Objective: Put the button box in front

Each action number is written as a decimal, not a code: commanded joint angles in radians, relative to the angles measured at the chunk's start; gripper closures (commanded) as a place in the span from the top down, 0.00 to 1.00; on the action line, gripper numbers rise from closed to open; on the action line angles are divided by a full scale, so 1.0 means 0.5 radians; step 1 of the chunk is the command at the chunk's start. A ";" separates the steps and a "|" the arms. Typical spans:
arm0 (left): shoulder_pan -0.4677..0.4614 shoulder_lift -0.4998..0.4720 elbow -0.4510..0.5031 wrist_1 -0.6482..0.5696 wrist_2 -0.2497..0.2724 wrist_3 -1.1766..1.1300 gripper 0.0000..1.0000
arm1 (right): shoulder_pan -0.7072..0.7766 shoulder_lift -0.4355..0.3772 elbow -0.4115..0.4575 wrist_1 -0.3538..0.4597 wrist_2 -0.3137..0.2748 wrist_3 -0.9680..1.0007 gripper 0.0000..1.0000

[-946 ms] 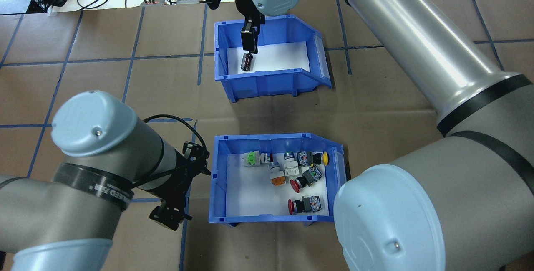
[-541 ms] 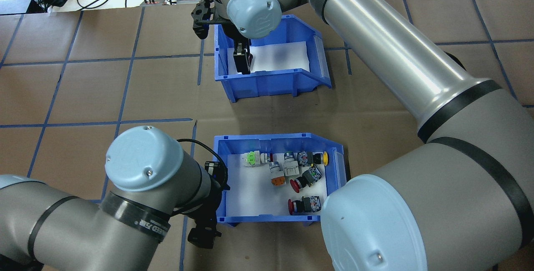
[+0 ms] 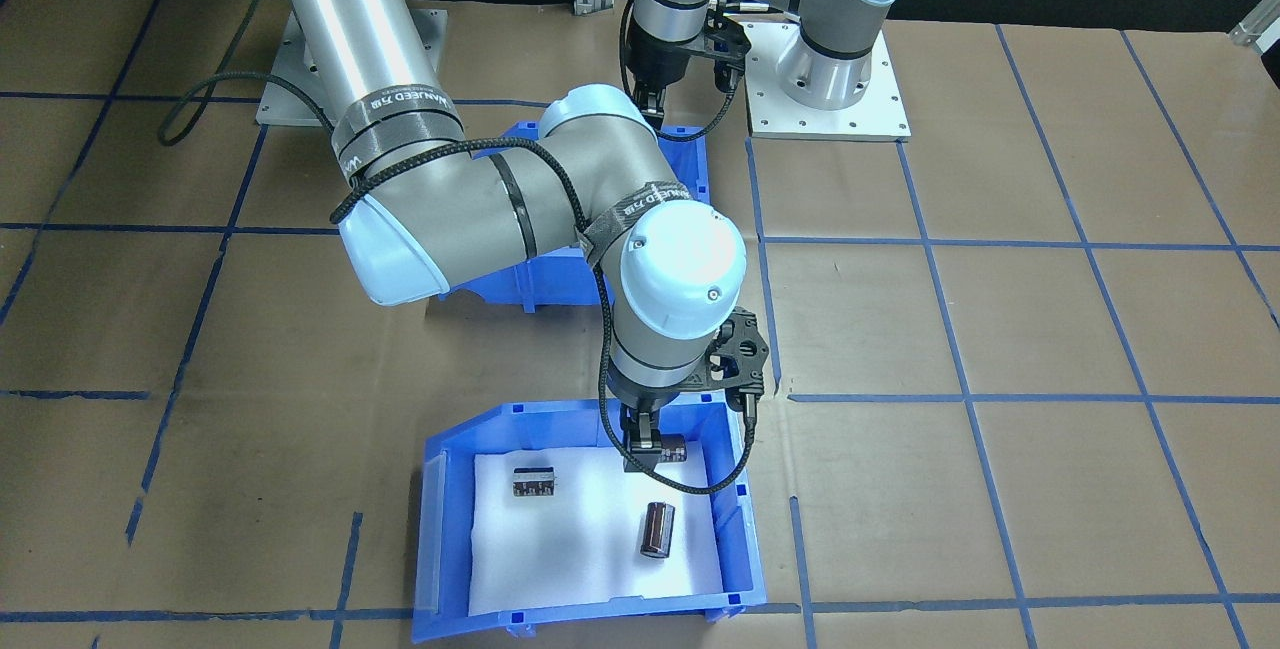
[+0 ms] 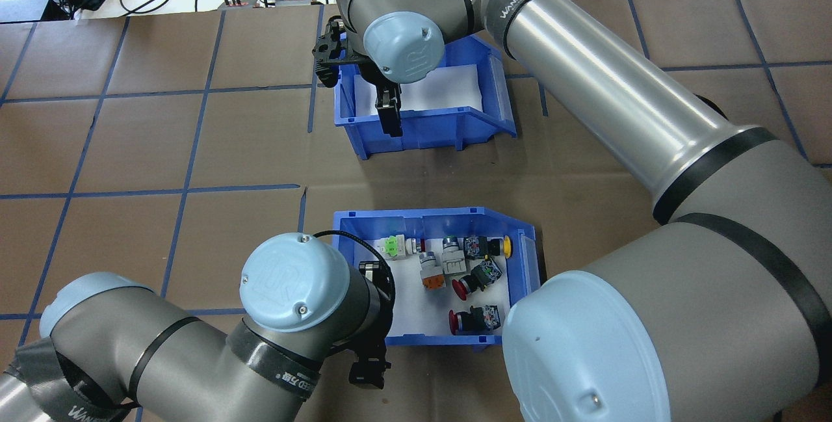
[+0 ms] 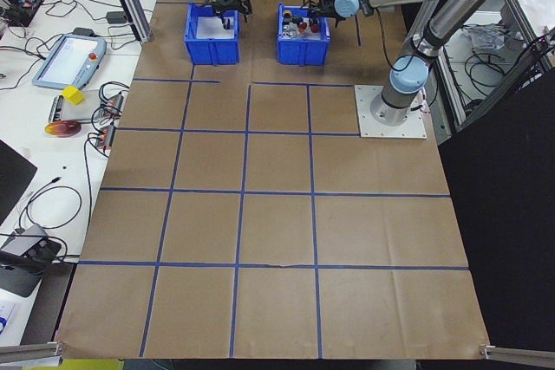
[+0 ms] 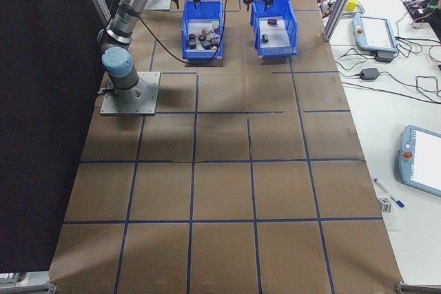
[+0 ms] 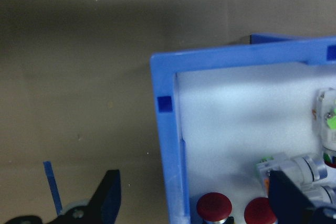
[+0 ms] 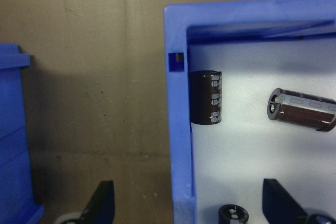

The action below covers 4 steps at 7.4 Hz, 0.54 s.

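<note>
Left pincer [image 7: 191, 203] tips cut off; button box [image 3: 690, 164] mostly hidden.

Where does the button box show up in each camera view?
Exterior front-facing: mostly hidden behind the right arm, a blue corner at upper centre.
Overhead exterior: lower centre.
Exterior left: top, right-hand bin.
Exterior right: top, left-hand bin.
Left wrist-mounted: right half, wall between open fingers.
Right wrist-mounted: probably the blue edge at left.
Shared landmark: the other blue bin holding dark cylinders.
</note>
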State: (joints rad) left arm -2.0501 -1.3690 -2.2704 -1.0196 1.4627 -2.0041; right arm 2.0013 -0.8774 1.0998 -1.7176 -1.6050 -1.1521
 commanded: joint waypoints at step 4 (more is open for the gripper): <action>-0.173 -0.314 -0.003 0.180 -0.002 -0.262 0.98 | -0.014 -0.012 0.267 -0.424 -0.051 0.107 0.62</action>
State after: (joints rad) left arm -2.1218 -1.4690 -2.2725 -0.9422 1.4618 -2.1187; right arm 1.9954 -0.8827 1.2260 -1.9150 -1.6135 -1.1094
